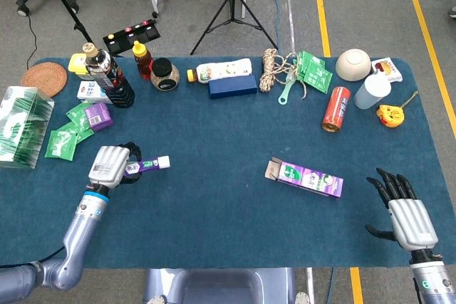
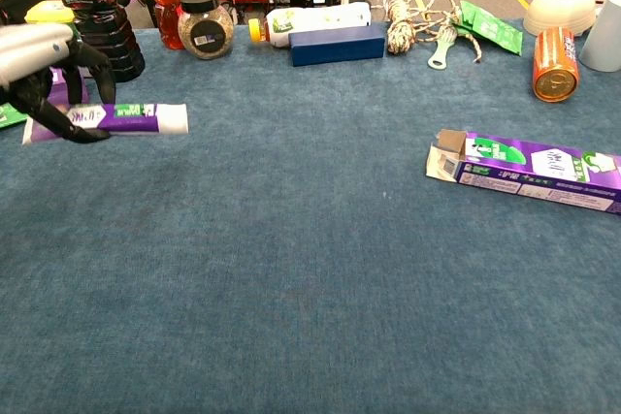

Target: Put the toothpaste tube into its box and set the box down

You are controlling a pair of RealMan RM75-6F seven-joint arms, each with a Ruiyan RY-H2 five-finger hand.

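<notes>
Blue cloth covered the table (image 1: 214,211), with clutter ranged along its far edge and the near part left for your work. Your left hand (image 1: 108,165) gripped the toothpaste tube (image 2: 126,119) near its flat crimped end, fingers wrapped round it, and in the chest view the tube looked clear of the cloth, lying roughly level with the white cap pointing toward the middle of the table. Your right hand (image 1: 406,210) was spread with nothing in it, near the table's front right corner. The box (image 1: 305,178) lay flat well apart from the tube, its open flap end turned toward your left side.

You should have judged the tube light and soft-walled, likely to dent under a hard squeeze and a little slick on its printed skin; a hold at the tail leaves the cap end free to lead into the opening. The box is thin card, light and easily crushed, so you would have wanted to take it by its long sides. Tube and box share purple, white and green print.
</notes>
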